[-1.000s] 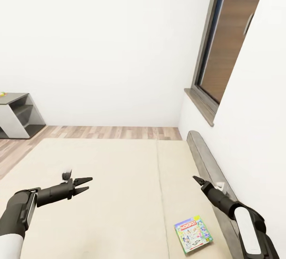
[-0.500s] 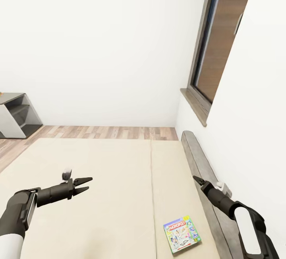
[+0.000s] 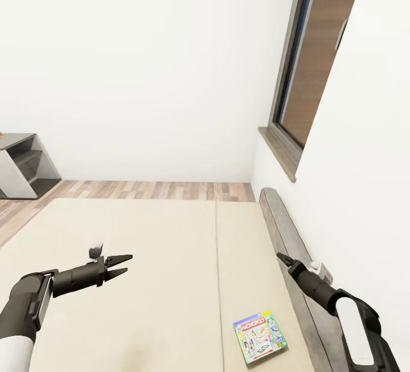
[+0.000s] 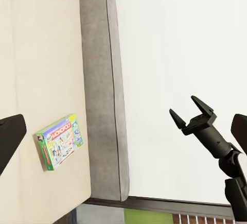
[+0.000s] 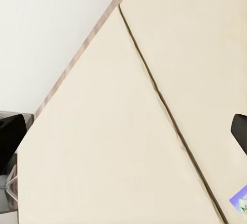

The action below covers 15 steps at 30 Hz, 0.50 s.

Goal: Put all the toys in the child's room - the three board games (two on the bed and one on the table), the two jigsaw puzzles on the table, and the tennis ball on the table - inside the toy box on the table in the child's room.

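Observation:
One board game [image 3: 261, 338], a white-green box with red lettering, lies flat on the bed [image 3: 142, 246] near its right side, just right of the mattress seam. It also shows in the left wrist view as the board game [image 4: 58, 141], and a corner of the board game [image 5: 240, 202] appears in the right wrist view. My left gripper [image 3: 128, 263] hovers open over the left half of the mattress. My right gripper [image 3: 281, 257] is above the bed's grey side board, beyond the box, and the right gripper [image 4: 183, 106] has its fingers apart. Both hold nothing.
A grey padded bed frame [image 3: 285, 229] runs along the white wall on the right. Above it sits a dark-framed opening with a brown panel [image 3: 319, 58] and a sill. A grey piece of furniture with open shelves [image 3: 20, 167] stands far left on the wood-plank floor [image 3: 159, 189].
The whole head view shifted left from one second ago, so the camera turned. Since half a second ago it has held almost still. Both grippers keep their pose, and the board game lies still.

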Tool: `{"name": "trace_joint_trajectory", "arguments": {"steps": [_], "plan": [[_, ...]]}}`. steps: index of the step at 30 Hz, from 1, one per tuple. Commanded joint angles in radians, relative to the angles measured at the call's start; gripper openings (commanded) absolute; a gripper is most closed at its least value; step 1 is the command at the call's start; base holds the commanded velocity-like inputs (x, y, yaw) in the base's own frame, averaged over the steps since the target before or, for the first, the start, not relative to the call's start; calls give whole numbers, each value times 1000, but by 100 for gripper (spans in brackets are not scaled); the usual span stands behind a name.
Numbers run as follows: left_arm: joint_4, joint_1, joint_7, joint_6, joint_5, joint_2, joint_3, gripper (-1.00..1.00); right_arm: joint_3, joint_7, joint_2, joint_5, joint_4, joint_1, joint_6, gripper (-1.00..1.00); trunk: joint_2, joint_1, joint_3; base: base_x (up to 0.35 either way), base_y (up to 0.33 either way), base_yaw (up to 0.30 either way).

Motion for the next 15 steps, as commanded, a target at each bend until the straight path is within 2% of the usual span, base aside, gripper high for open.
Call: {"name": "trace_joint_trajectory", "arguments": {"steps": [1, 12, 15], "plan": [[-1, -1, -9, 10, -11, 0, 2, 100, -3, 7, 1, 4, -1, -1, 6, 100, -2, 1, -2, 0, 0, 0], [-1, -1, -9, 11, -11, 0, 2, 100, 0, 8, 3, 6, -6, -1, 6, 100, -2, 1, -2, 0, 0, 0], [-1, -1, -9, 10, -11, 1, 2, 100, 32, -2, 0, 10, -6, -2, 5, 100, -2, 1, -2, 0, 0, 0]]}}
